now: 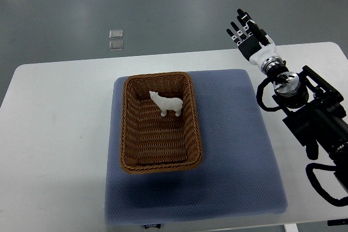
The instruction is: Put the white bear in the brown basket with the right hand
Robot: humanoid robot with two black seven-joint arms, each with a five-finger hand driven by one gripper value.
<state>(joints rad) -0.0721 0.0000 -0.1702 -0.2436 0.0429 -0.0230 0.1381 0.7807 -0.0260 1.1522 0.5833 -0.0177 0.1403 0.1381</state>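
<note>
white bear (167, 103) upright in brown basket (129, 150), right robot hand (247, 36) empty

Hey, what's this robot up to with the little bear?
Nothing is being handled right now. The small white toy bear stands upright inside the brown woven wicker basket, which sits on a blue-grey mat on the white table. The robot's black-and-white right hand is off by the table's far edge, fingers open and empty.
</note>
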